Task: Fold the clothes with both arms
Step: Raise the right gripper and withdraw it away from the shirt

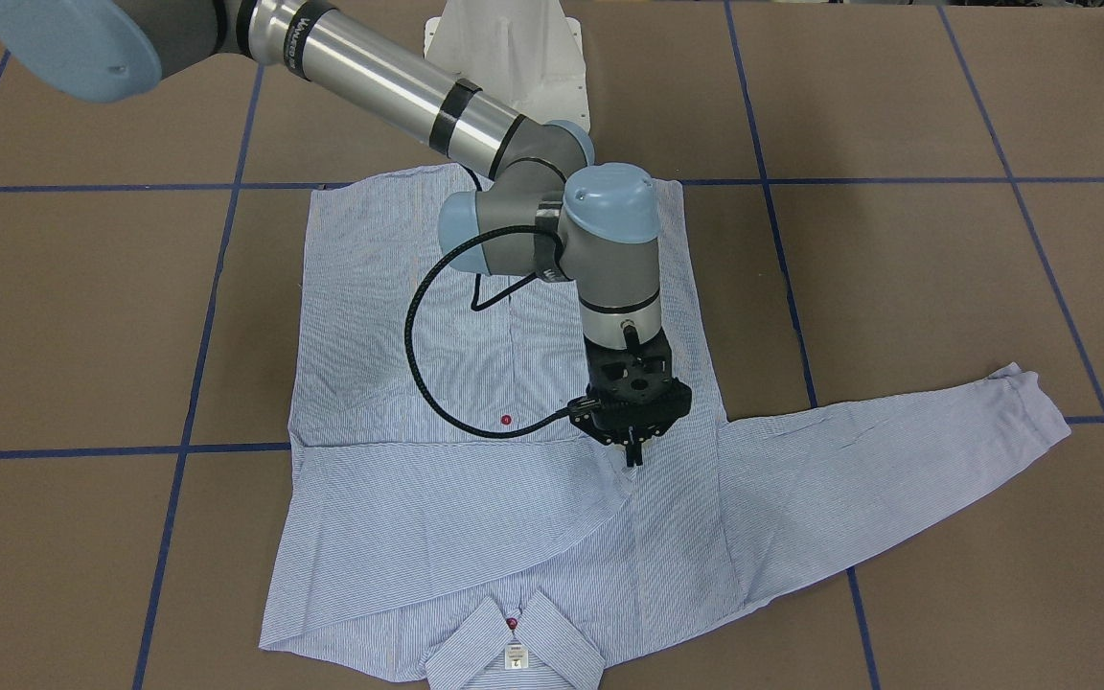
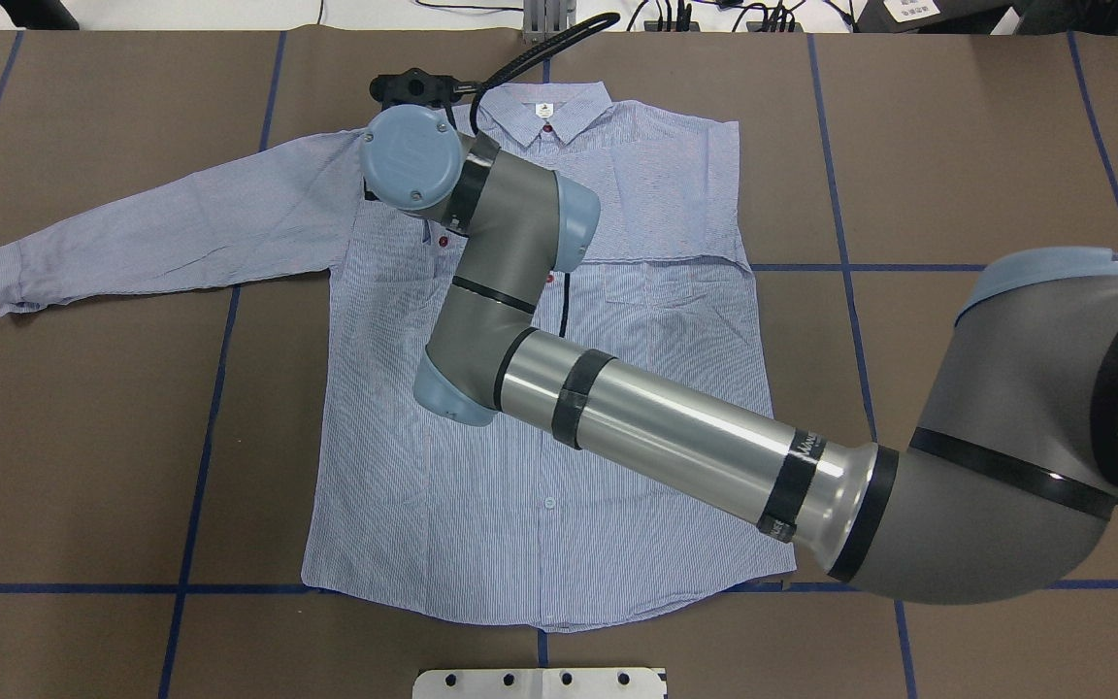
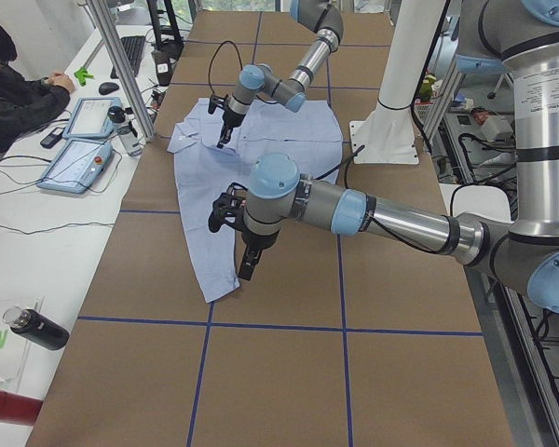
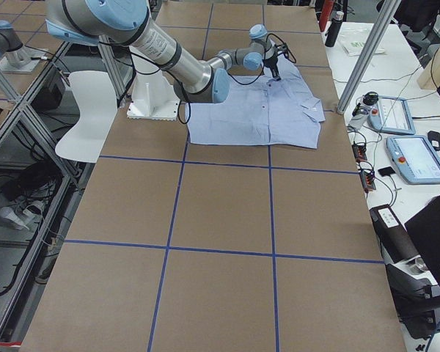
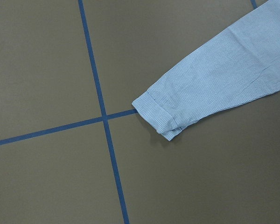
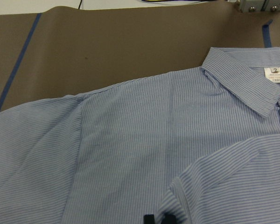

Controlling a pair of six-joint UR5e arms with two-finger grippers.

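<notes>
The right gripper points down at a slant at the middle of the shirt. Its black fingertips are pressed almost together on the cuff of the right sleeve, which lies folded across the chest. The cuff's edge runs down into the narrow gap between them.

The left gripper shows only in the left side view. It hangs above the end of the left sleeve, and whether it is spread or closed cannot be told. Its wrist camera shows none of its fingers, only that sleeve's cuff lying flat beside a crossing of blue tape lines.

The shirt lies flat and front up on the brown table. Its collar and white neck label are on the side away from the robot, and the hem is towards the white pedestal.

From overhead, the right arm crosses the shirt and hides the folded cuff and most of the gripper. An operator sits at a side bench.
</notes>
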